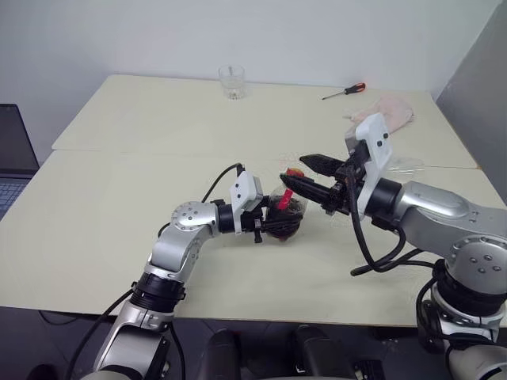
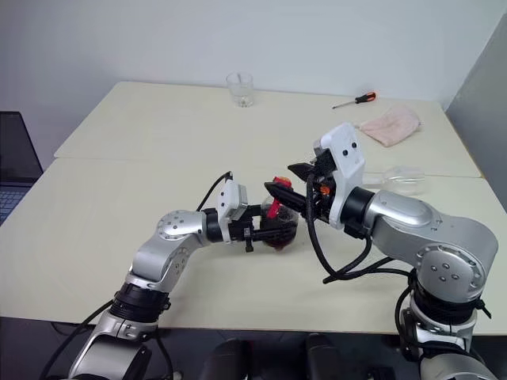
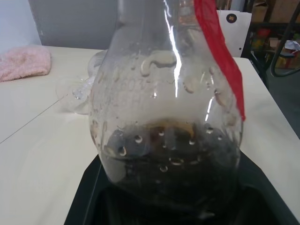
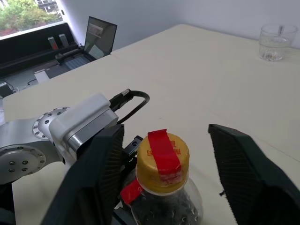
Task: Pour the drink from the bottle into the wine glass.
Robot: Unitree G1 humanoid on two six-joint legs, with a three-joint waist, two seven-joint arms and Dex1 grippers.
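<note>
bottle [image 1: 286, 212] held above table [image 1: 119, 198], tumbler [image 1: 232, 81] behind

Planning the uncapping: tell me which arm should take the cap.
Right. The right gripper stands open astride the yellow cap, while the left gripper is shut on the bottle, steadying it.

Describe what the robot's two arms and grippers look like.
Both arms are silver-grey metal with round joints and black collars. Each wrist carries a white boxy camera housing, with black cables looping alongside. The left gripper and right gripper have black, tapered jaws.

Cream table [image 1: 119, 229], white wall [image 1: 238, 32] behind, window [image 4: 28, 14] beyond laptop [image 4: 98, 35].
</note>
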